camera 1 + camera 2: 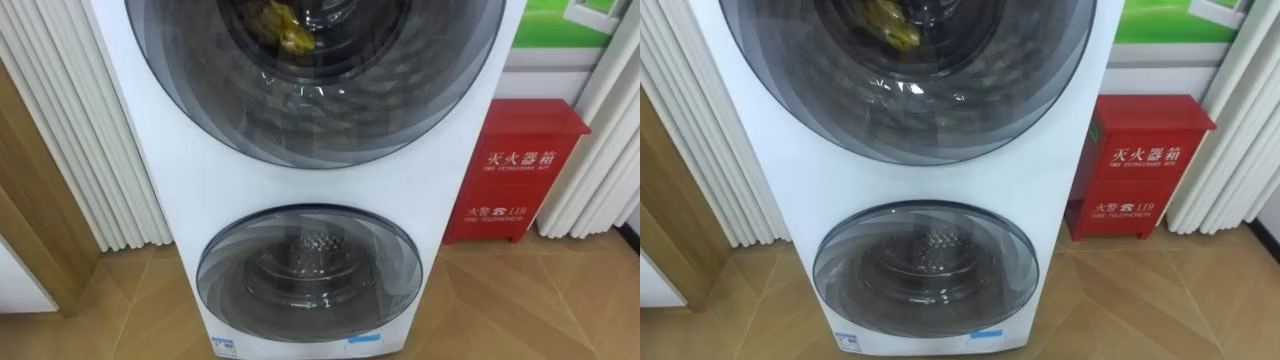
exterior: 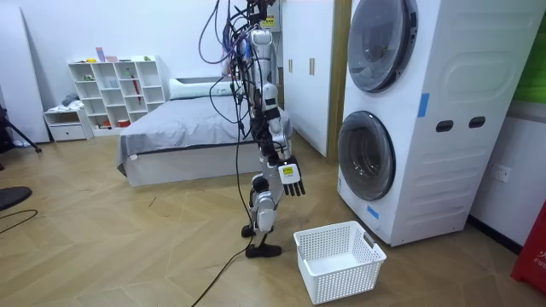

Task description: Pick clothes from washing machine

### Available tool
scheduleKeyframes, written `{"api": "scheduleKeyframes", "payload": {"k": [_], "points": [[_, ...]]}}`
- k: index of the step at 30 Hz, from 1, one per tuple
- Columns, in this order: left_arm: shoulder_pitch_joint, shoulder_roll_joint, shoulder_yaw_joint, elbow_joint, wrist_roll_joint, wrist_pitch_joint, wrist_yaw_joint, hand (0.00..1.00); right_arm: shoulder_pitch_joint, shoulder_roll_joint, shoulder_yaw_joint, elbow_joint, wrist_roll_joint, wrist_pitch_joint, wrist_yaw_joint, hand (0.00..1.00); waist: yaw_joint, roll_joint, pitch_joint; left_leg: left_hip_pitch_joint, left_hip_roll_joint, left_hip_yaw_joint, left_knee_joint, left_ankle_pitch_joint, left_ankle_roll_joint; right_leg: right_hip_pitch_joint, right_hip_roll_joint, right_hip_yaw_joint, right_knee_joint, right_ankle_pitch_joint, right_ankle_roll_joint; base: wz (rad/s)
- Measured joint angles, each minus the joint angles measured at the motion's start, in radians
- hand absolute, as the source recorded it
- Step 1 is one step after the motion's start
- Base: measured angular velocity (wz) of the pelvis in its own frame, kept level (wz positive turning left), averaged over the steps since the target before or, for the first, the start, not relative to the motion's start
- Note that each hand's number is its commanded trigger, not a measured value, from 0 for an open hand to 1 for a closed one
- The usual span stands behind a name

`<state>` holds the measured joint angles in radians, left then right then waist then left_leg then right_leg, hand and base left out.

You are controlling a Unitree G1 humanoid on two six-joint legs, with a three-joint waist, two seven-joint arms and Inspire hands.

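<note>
Clothes (image 1: pixel 285 30) (yellow) behind shut upper door (image 1: pixel 330 115) of washing machine (image 1: pixel 180 200), right hand (image 2: pixel 290 178) slack-fingered, white-lettered red cabinet (image 1: pixel 515 170)

Head eyes close, facing washing machine (image 1: pixel 300 187); room camera sidelong, afar.

The wooden floor (image 2: pixel 128 247) bears the washing machine (image 2: pixel 461 170), a white basket (image 2: pixel 341 279) and a red cabinet (image 1: pixel 515 170).

Both drums of the stacked washing machine (image 2: pixel 461 77) are closed off by the shut upper door (image 1: pixel 315 110) and lower door (image 1: pixel 308 275). Open floor (image 2: pixel 153 247) is left before it. Near the lower door the way is narrowed by a white laundry basket (image 2: pixel 339 260), and on the right by a red fire-extinguisher box (image 1: pixel 515 170).
</note>
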<state>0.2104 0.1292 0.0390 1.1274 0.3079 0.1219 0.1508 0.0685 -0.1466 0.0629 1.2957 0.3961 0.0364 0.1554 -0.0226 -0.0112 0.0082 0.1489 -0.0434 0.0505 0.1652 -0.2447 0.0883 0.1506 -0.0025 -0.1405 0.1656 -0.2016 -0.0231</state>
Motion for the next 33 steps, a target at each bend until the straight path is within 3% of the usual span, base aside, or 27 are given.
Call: {"api": "scheduleKeyframes", "payload": {"k": [11,19,21,23,25,26,29,33], "points": [[0.005,0.0,-0.001,-0.003,0.002,0.002,0.0,0.0,0.002,0.0,-0.014,0.001,0.003,0.008,0.004,0.0,-0.001,0.002,-0.0028,0.005,0.0,0.0,0.002,0.0,0.0,0.007,0.001,0.002,0.001,0.0,0.0,0.0],[-0.007,0.002,-0.001,-0.007,0.037,0.001,0.0,0.0,-0.019,-0.005,-0.016,0.008,0.033,0.011,-0.012,0.0,0.002,-0.004,-0.0025,0.004,0.0,0.0,0.003,0.0,0.0,0.007,-0.001,0.0,0.001,0.0,0.0,0.0],[-0.017,0.003,0.001,-0.012,0.038,0.001,0.0,0.0,-0.04,-0.011,-0.028,-0.041,0.025,0.021,-0.039,0.0,0.0,-0.003,0.0007,0.001,-0.001,0.0,0.005,0.0,0.0,0.006,-0.001,-0.001,0.002,0.0,0.0,0.0],[-0.028,0.005,0.014,-0.015,0.041,-0.008,0.0,0.0,-0.089,-0.017,-0.072,-0.102,0.024,0.021,-0.057,0.0,-0.002,-0.015,0.0061,0.003,-0.001,0.002,0.006,0.0,0.0,0.007,-0.002,-0.002,0.003,0.0,0.0,-0.02],[-0.032,0.006,0.02,-0.018,0.047,-0.021,0.0,0.0,-0.149,-0.03,-0.099,-0.15,0.034,0.02,-0.071,0.0,0.0,-0.014,0.0059,0.003,-0.001,0.005,0.007,0.0,0.0,0.006,-0.001,0.0,0.002,0.001,-0.001,-0.03],[-0.042,0.009,0.02,-0.018,0.048,-0.02,0.0,0.0,-0.191,-0.051,-0.1,-0.181,0.047,0.019,-0.077,0.0,0.0,-0.019,0.0085,0.002,-0.002,0.005,0.009,0.0,0.0,0.006,-0.002,-0.002,0.002,0.001,0.0,0.04],[-0.059,0.024,0.022,-0.033,0.048,-0.02,0.001,0.0,-0.276,-0.085,-0.131,-0.269,0.075,0.009,-0.1,0.0,0.005,-0.027,0.0061,-0.003,-0.002,0.003,0.011,0.0,0.0,0.003,0.002,-0.008,0.002,0.001,0.0,0.06],[-0.062,0.03,0.021,-0.048,0.048,-0.018,0.001,0.0,-0.35,-0.122,-0.135,-0.379,0.08,0.007,-0.12,0.0,0.007,-0.046,-0.0069,-0.018,-0.002,0.003,0.022,0.001,0.0,-0.008,0.003,-0.012,0.001,0.001,0.0,0.04]]}}
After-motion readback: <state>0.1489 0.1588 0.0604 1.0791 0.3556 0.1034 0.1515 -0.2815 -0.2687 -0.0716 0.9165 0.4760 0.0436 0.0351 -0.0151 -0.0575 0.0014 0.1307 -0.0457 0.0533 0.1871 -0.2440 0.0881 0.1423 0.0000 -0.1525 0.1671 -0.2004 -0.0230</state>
